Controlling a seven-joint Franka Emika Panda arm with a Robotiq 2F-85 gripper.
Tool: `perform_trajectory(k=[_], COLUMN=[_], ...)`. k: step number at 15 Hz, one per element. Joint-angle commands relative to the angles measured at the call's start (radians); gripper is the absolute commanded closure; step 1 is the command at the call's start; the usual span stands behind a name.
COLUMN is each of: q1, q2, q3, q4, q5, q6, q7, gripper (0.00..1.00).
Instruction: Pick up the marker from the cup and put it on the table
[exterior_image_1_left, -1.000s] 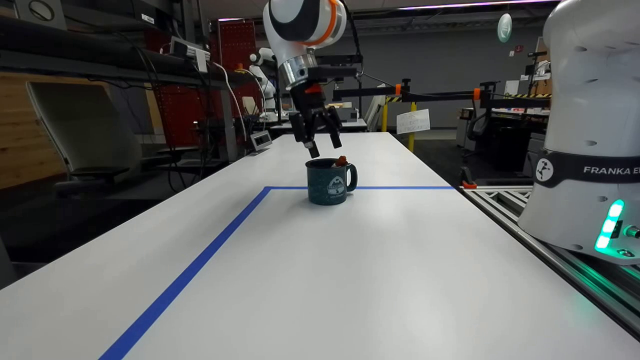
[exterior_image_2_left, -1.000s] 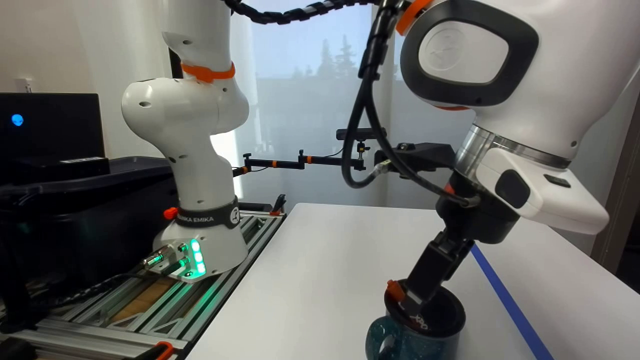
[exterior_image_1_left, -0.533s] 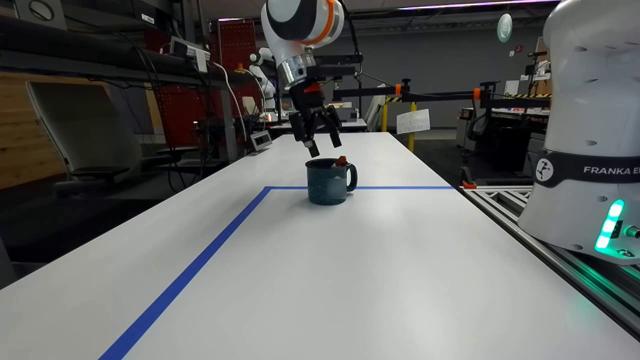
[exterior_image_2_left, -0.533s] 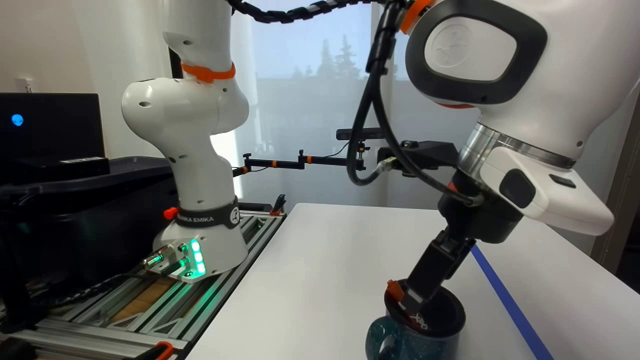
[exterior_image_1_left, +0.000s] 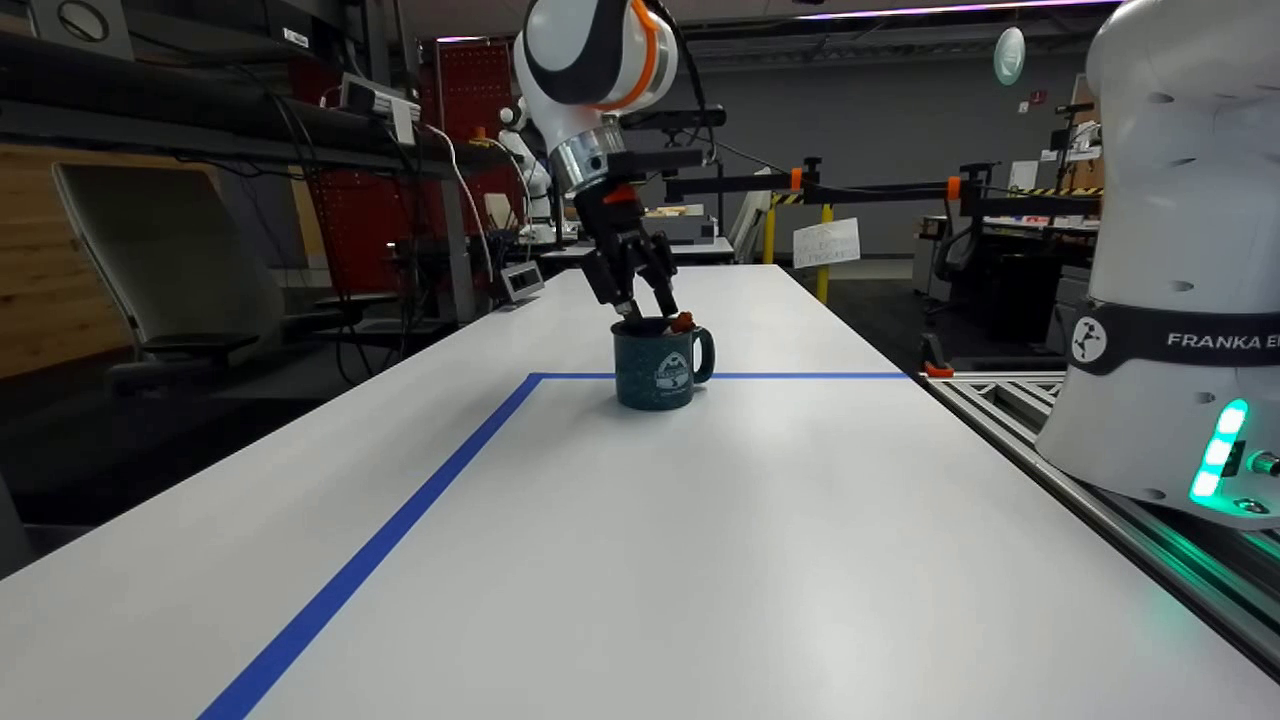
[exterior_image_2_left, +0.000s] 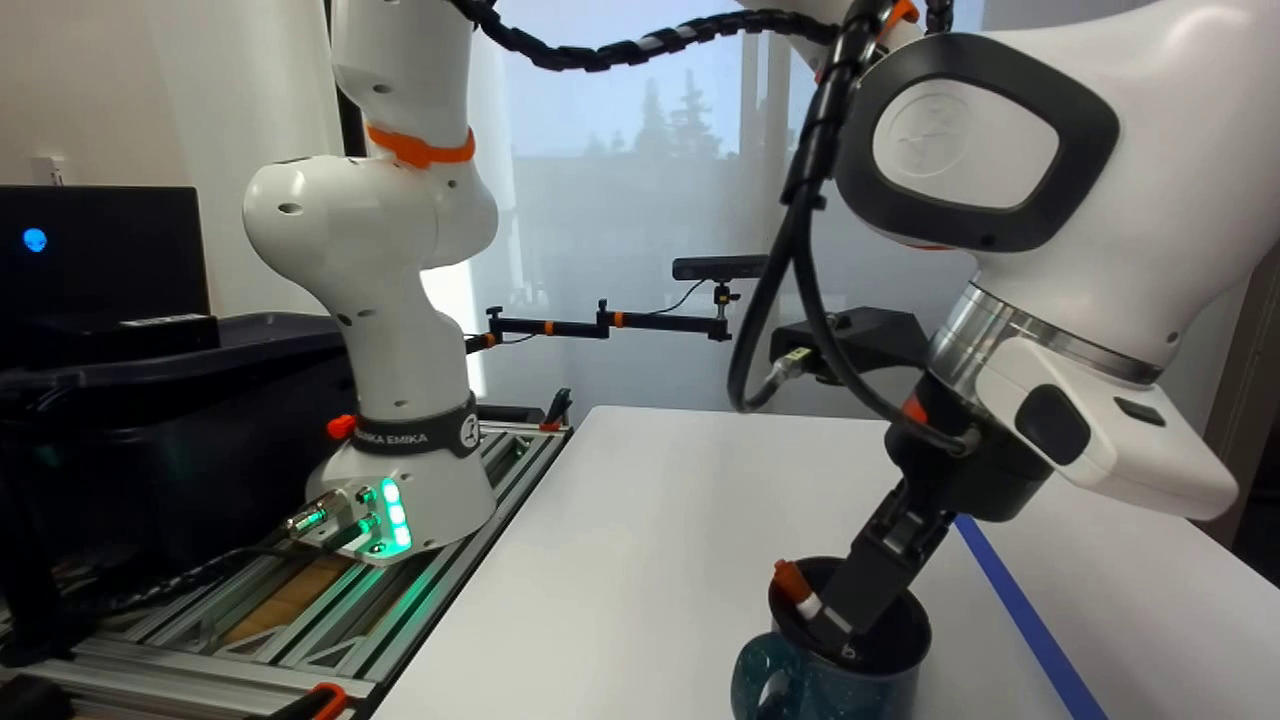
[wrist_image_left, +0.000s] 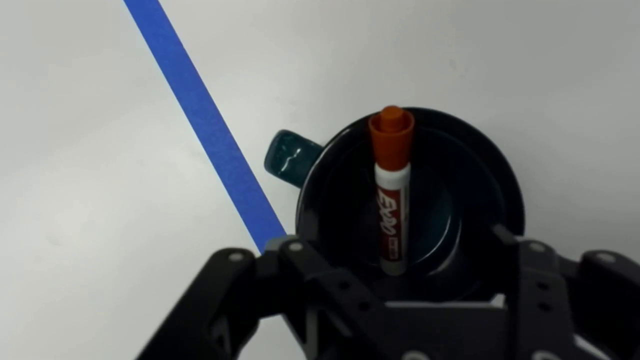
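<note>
One marker (wrist_image_left: 393, 200) leans inside the cup (wrist_image_left: 470, 160), right of centre in wrist view; below, we see the gripper (wrist_image_left: 406, 231) with fingers (wrist_image_left: 542, 295) parted.

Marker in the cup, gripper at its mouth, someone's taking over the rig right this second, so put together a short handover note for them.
Gripper: open, straddling the marker with a gap on both sides in the wrist view; how deep its tips reach is hard to tell.
Where things are: the marker leans inside the cup, orange-red cap up; the cup stands upright on the table.
Done: gripper is at the cup's mouth; nothing gripped.
Left: close on the marker, lift it clear, put it on the table, release.
</note>
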Motion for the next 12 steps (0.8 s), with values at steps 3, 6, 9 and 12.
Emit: perform_trajectory(k=[3,6,9,12], q1=[-0.002,-0.002,-0.003,-0.004], q2=[0.018,0.026,0.039,0.051], q3=[0.012,0.016,0.020,0.025], q4=[0.032,0.034,0.039,0.046], q5=[0.000,-0.003,-0.003,-0.002], q6=[-0.028,-0.035,-0.050,-0.069], q7=[-0.022,-0.035,-0.056,-0.079], gripper=[0.52,0.49,0.52,0.54])
